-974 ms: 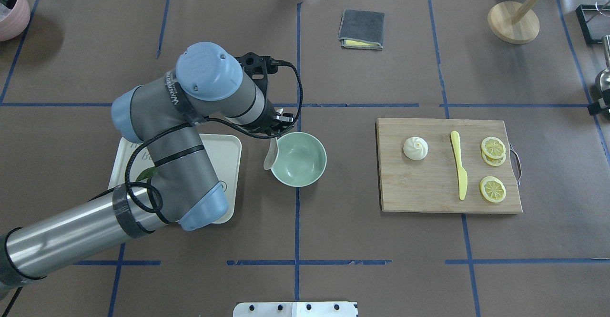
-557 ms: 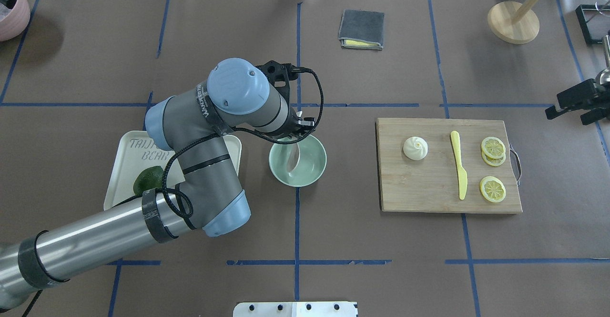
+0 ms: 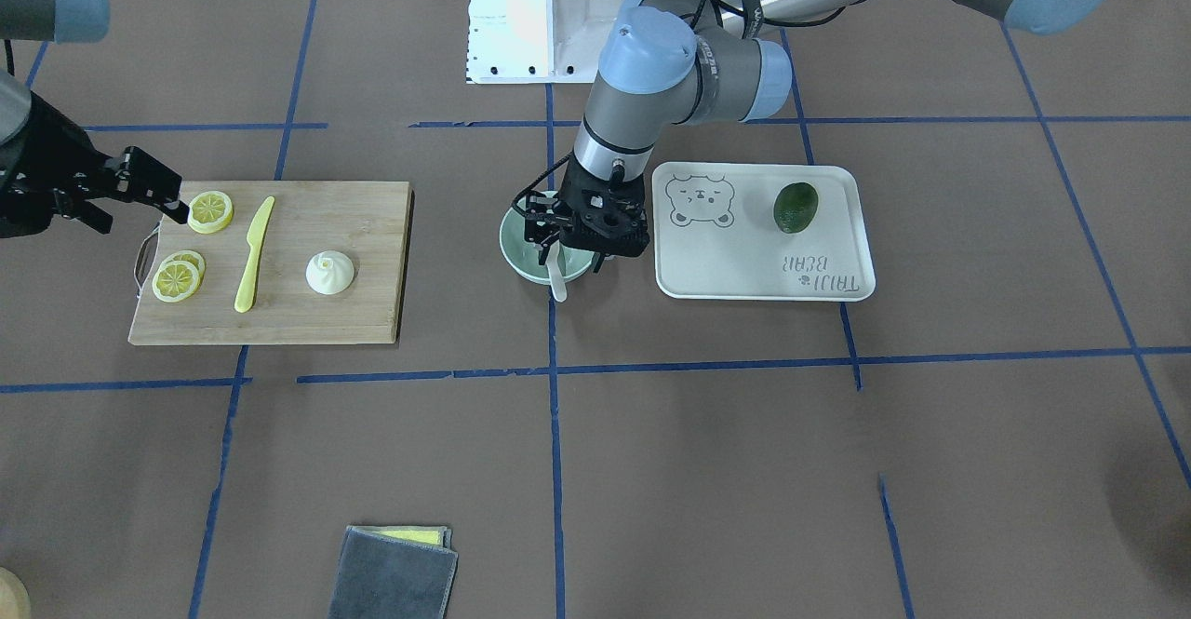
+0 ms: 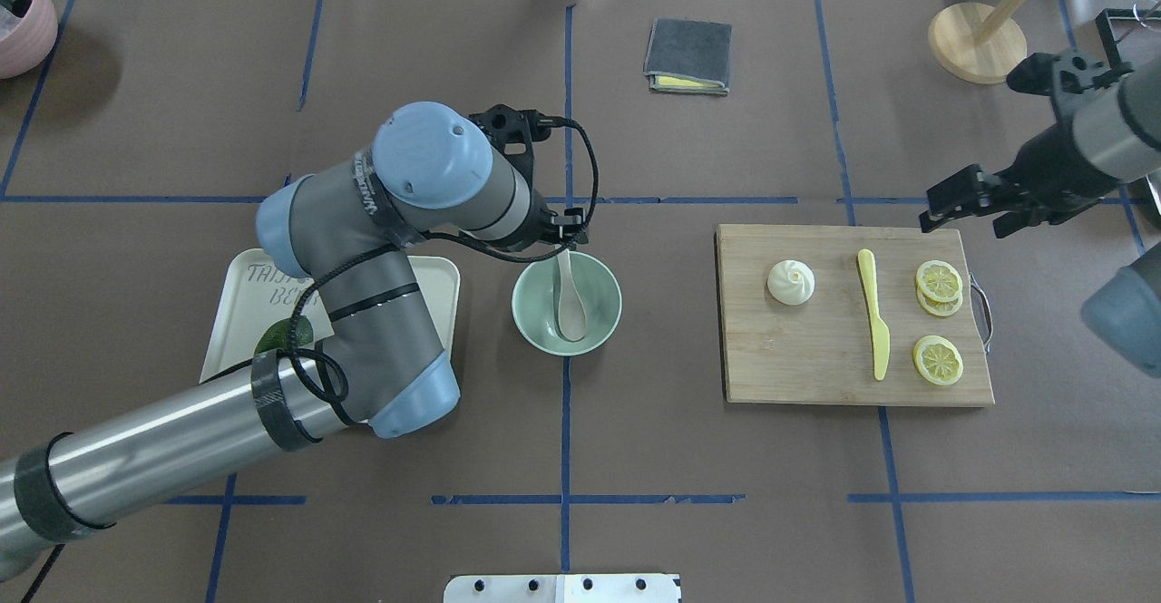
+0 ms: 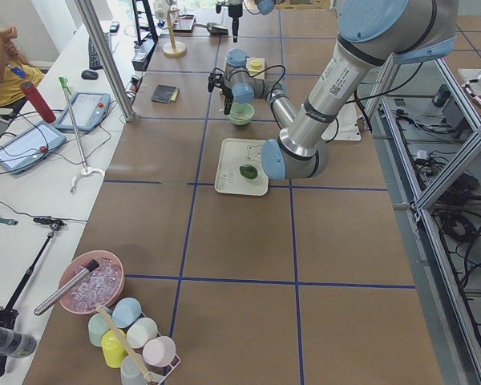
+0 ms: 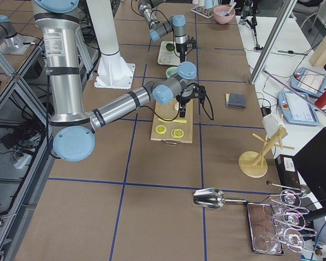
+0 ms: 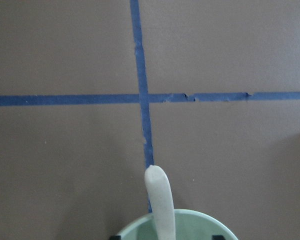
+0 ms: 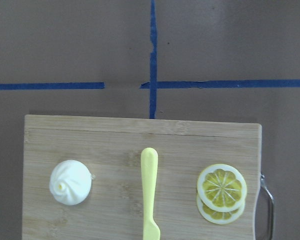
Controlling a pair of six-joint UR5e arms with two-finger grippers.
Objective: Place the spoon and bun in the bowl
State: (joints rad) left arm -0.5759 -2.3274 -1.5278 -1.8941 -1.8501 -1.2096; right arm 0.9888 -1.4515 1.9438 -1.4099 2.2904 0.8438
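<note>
The off-white spoon lies in the mint-green bowl, its handle leaning on the far rim. It also shows in the left wrist view and the front view. My left gripper hangs over the bowl's far rim, open, its fingers apart on either side of the handle and not touching it. The white swirled bun sits on the left part of the wooden cutting board. My right gripper is open and empty above the board's far right edge. The bun shows in the right wrist view.
On the board lie a yellow plastic knife and several lemon slices. A white tray with a dark green avocado lies left of the bowl, partly under my left arm. A folded grey cloth and a wooden stand sit at the back.
My left gripper carried the spoon from beside the bowl over it and let it go; the spoon now rests in the bowl. My right arm came in towards the cutting board.
</note>
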